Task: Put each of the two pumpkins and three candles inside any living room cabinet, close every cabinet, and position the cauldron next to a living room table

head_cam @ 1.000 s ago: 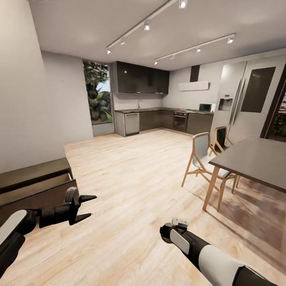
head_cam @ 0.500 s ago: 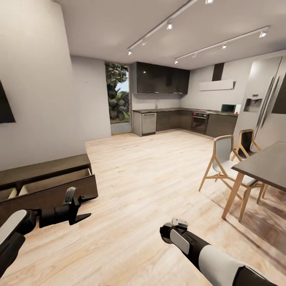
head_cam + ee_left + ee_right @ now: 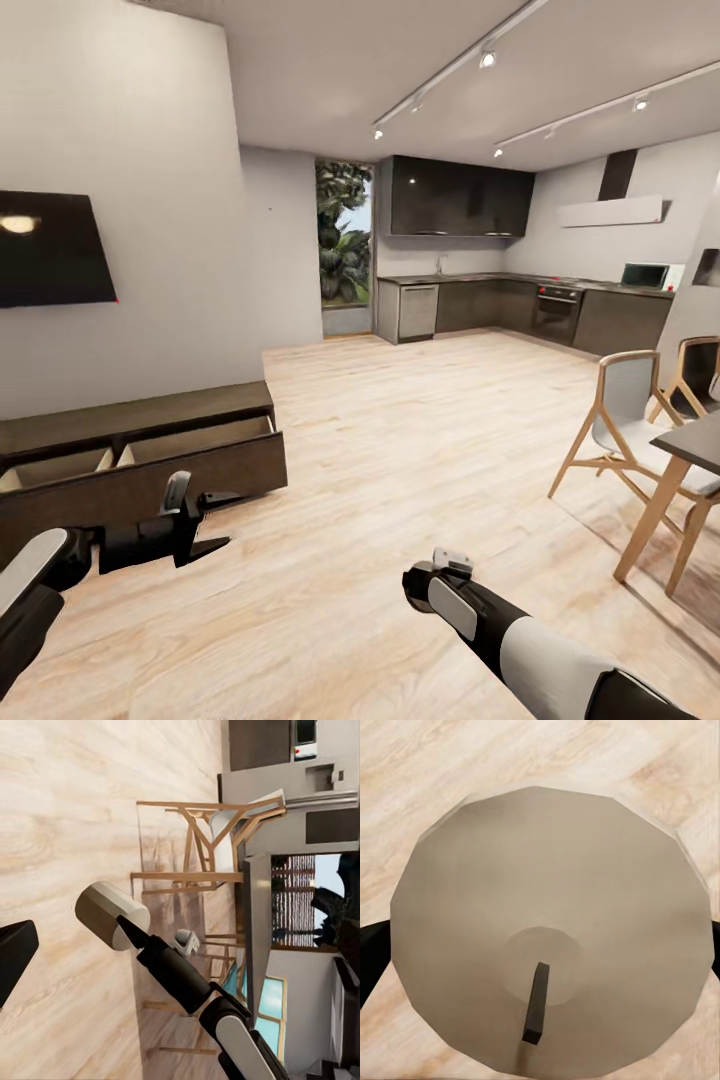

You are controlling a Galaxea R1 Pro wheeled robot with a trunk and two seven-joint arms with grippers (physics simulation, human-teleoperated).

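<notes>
Candle (image 3: 551,937) sits clenched in our right gripper (image 3: 112,916), above the floor, near the cabinet (image 3: 140,470) with its drawer open; we judge it light, stiff, slippery, best held round its sides

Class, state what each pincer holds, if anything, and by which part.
The right pincer holds a candle by its sides, wick end toward the wrist. The left pincer is open, holding nothing.

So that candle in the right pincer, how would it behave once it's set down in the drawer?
The candle looks like a stubby faceted cylinder, so it probably stands steady on its flat end. On its side it would likely roll. It looks stiff and smooth, possibly slippery in the right pincer.
</notes>
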